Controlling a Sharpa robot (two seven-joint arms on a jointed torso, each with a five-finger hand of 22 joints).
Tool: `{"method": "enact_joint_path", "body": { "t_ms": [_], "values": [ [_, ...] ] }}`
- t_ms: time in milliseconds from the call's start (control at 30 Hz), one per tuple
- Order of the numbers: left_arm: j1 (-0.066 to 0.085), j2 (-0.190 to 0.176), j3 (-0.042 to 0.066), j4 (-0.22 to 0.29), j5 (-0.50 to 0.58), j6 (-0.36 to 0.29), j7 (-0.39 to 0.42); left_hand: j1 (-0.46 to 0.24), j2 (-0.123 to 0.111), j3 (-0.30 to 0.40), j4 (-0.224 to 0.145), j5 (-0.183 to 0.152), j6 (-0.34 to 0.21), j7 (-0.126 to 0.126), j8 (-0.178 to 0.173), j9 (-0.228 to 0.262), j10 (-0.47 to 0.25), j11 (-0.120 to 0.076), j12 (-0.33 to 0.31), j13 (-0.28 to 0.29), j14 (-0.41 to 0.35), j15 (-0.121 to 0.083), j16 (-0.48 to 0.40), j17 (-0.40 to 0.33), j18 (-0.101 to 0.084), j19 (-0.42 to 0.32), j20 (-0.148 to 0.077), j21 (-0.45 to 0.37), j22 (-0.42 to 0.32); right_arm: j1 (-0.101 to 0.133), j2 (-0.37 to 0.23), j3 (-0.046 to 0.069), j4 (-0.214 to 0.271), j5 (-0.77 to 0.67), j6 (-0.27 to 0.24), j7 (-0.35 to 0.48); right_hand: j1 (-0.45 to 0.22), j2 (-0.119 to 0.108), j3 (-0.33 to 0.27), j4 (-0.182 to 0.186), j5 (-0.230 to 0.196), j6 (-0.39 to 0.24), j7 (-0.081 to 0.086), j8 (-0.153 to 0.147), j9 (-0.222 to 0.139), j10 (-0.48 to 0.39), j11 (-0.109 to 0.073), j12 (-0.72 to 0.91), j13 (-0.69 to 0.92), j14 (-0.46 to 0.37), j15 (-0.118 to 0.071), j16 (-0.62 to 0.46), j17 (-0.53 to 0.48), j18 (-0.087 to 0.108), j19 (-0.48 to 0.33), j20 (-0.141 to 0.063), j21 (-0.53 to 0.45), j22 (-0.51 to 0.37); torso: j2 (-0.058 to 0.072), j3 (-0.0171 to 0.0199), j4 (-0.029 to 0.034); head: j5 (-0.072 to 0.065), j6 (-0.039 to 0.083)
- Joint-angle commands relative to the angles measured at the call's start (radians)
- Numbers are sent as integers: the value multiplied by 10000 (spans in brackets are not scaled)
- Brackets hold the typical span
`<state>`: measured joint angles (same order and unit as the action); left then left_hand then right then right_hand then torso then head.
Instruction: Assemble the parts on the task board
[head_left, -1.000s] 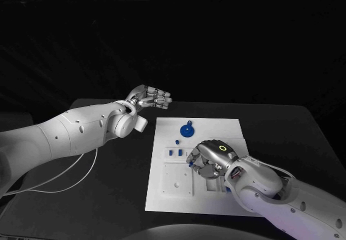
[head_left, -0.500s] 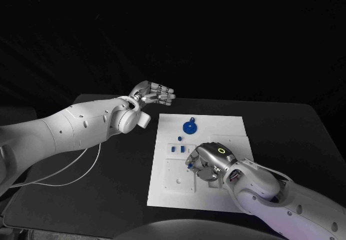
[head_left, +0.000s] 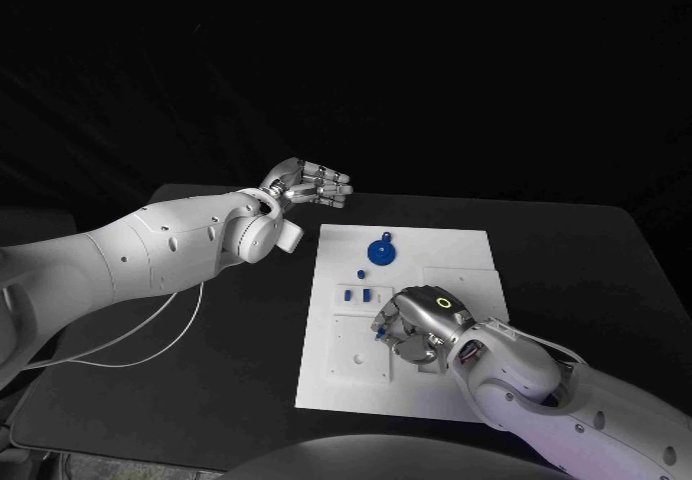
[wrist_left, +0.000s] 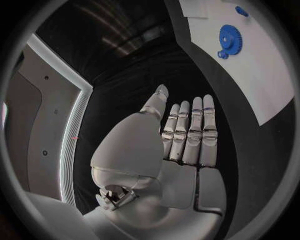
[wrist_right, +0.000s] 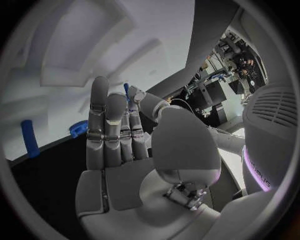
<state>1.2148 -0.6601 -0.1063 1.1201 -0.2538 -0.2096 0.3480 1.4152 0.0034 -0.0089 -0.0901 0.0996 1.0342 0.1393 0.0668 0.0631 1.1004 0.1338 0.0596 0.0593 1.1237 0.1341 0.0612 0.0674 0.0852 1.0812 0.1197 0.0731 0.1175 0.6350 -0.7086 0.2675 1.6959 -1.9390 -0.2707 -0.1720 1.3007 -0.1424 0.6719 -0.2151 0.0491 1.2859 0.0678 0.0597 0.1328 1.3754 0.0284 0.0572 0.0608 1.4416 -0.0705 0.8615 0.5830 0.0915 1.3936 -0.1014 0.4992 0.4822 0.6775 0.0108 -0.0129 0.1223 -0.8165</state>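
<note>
My left hand (head_left: 306, 186) hovers off the board's far-left corner, fingers straight and together, nothing in it. The board (head_left: 447, 245) is a flat white plate with moulded recesses. The toothed blue gear (head_left: 379, 253) lies near its far edge; the left wrist view shows its teeth clearly (wrist_left: 230, 40). My right hand (head_left: 418, 322) is over the board's middle, pinching a thin blue pin (wrist_right: 126, 91) at my fingertips.
</note>
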Motion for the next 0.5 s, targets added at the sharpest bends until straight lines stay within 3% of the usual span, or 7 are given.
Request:
{"method": "enact_joint_path", "body": {
  "t_ms": [33, 500],
  "values": [
    [4, 17, 5, 3, 64, 68, 75, -17, 83, -39, -22, 9, -2, 47, -29, 6, -42, 47, 11, -12, -30, -17, 0, -9, 74, 61, -19, 66, -9, -20, 5, -9, 13, -112, 165, 124, 43, 21, -53, -1, 24, 81, 20, 43, 17, 212, -136, 29, 45, 5, -47, -69, 17, 108, 74, 13, -68, 8, 0, 3, -4, 11, -10],
    [4, 16, 4, -1, 64, 76, 64, -17, 83, -39, -22, 9, -2, 47, -29, 6, -42, 47, 11, -12, -30, -17, 0, -9, 74, 61, -19, 66, -9, -40, 42, -37, -54, -148, 241, 92, 43, 21, -53, -1, 24, 81, 20, 43, 17, 212, -136, 29, 45, 5, -47, -69, 17, 108, 74, 13, -68, 8, -4, -2, 0, 43, -51]
  ]
}}
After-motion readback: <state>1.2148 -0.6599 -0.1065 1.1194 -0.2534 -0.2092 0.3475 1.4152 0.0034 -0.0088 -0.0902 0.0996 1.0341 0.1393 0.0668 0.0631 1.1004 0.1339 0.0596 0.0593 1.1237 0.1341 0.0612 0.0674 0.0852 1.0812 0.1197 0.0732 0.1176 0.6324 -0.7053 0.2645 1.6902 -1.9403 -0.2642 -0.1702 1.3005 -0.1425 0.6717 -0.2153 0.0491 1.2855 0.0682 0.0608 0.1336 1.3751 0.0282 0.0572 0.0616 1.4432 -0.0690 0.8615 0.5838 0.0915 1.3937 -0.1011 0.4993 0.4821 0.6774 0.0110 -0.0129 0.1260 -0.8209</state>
